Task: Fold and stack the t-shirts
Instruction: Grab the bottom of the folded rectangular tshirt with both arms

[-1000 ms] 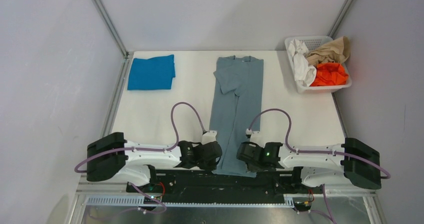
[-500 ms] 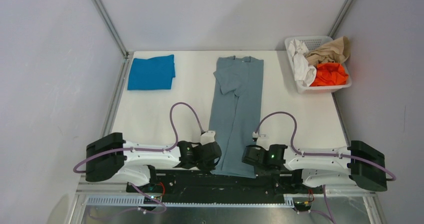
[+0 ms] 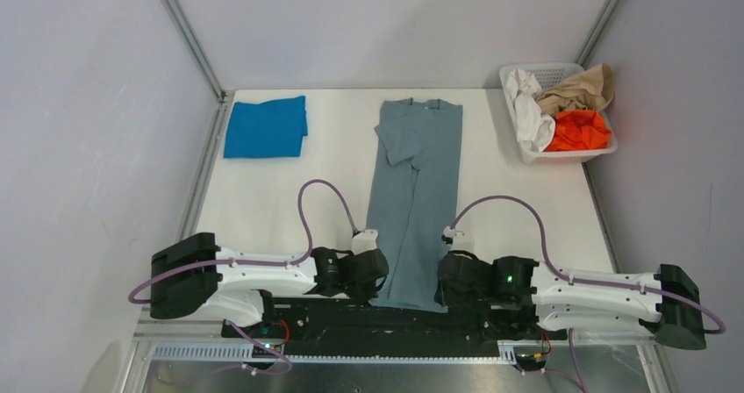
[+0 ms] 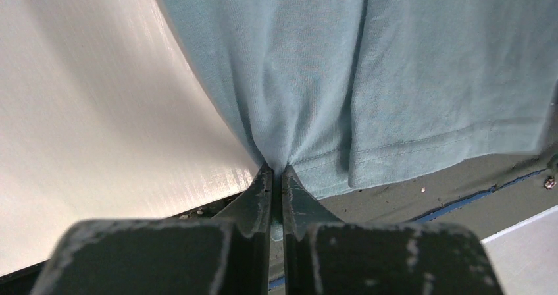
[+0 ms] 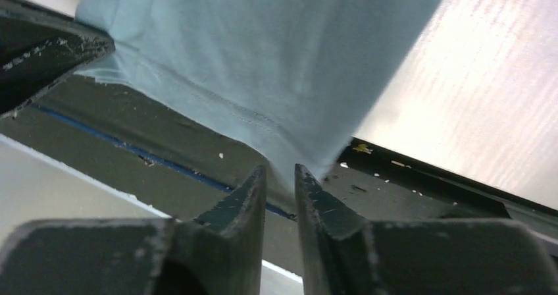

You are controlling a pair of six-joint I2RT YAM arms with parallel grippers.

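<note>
Both end effectors (image 4: pixel 277 170) (image 5: pixel 281 168) at t-shirt (image 3: pixel 417 191) hem

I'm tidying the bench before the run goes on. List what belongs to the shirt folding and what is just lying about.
Job: grey shirt, left gripper pinching its hem, right gripper at its other corner; folded blue shirt.
Lying about: basket holding white cloth, tan cloth, orange cloth.
</note>
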